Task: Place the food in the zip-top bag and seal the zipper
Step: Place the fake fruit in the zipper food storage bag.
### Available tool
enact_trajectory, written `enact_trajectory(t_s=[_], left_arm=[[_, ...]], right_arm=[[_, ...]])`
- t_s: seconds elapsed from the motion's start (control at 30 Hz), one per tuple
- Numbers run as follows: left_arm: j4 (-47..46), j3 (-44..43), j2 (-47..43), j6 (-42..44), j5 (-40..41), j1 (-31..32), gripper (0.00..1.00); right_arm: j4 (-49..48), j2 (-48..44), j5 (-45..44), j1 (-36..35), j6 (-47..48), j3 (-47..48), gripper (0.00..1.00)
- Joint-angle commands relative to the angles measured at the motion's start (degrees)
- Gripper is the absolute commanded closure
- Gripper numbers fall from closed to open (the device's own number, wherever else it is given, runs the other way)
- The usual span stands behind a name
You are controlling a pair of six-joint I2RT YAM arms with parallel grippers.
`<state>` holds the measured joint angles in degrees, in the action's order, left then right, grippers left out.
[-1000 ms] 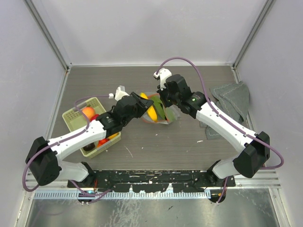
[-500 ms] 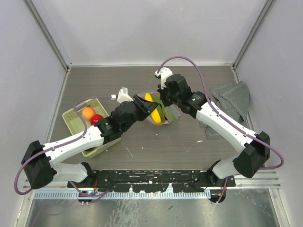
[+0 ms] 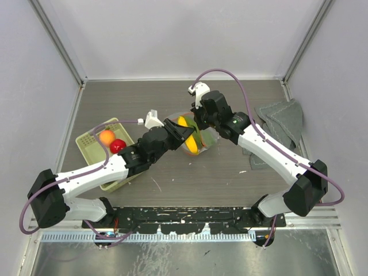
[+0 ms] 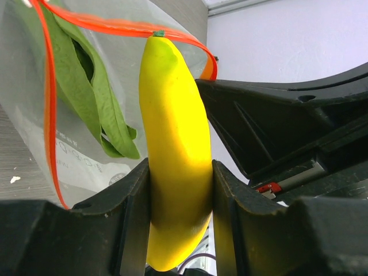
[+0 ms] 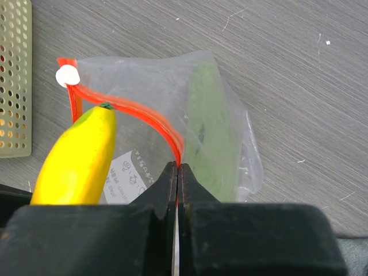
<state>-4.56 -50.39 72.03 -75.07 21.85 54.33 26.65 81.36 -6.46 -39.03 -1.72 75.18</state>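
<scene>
Two pincers meet over the middle of the table point(image 3: 224, 172). The left pincer point(image 4: 179, 190) is partly closed around a smooth, glossy yellow banana point(image 4: 172, 132) — a curved plastic toy with a small green tip — and grips it near its lower end between two black fingers. That tip sits right at the mouth of the bag point(image 5: 224, 109), a clear, crinkly plastic pouch held up by the right pincer over the grey, streaked table. The right pincer point(image 5: 177, 171) is clamped flat on the thin red-orange zipper strip point(image 5: 138, 108), and the mouth stands open in an arc. A round white tab point(image 5: 68, 75) sits at one end of the strip, and a white printed label point(image 5: 129, 175) shows through the film. Inside the bag lies a long, limp green leaf point(image 4: 98, 98). To the left, well apart, a pale green perforated basket point(image 3: 92, 141) holds a round orange piece point(image 3: 107, 136) and a red piece point(image 3: 118, 145). A folded grey cloth point(image 3: 282, 121) lies beside the right arm, apart from the bag.
</scene>
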Motion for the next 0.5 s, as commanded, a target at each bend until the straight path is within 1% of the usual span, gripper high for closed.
enact_trajectory(t_s=[0.0, 0.1, 0.17, 0.33, 0.47], left_arm=[[-4.2, -1.3, 0.3, 2.1, -1.7, 0.5, 1.0], [-4.0, -1.0, 2.1, 0.3, -2.0, 0.5, 1.0], [-2.3, -1.8, 2.6, -0.5, -1.8, 0.5, 1.0], [4.0, -2.8, 2.1, -3.2, 2.8, 0.4, 1.0], [5.1, -3.0, 2.1, -4.3, 3.5, -1.1, 1.0]], right_arm=[[-4.7, -2.3, -0.9, -0.1, -0.8, 0.5, 1.0], [-4.9, -2.3, -0.8, -0.1, -0.9, 0.5, 1.0], [-4.9, -2.3, -0.7, 0.0, -0.9, 0.5, 1.0], [-4.9, -2.5, -0.7, -0.1, -0.9, 0.3, 1.0], [-5.0, -2.8, -0.1, 0.0, -1.0, 0.2, 1.0]])
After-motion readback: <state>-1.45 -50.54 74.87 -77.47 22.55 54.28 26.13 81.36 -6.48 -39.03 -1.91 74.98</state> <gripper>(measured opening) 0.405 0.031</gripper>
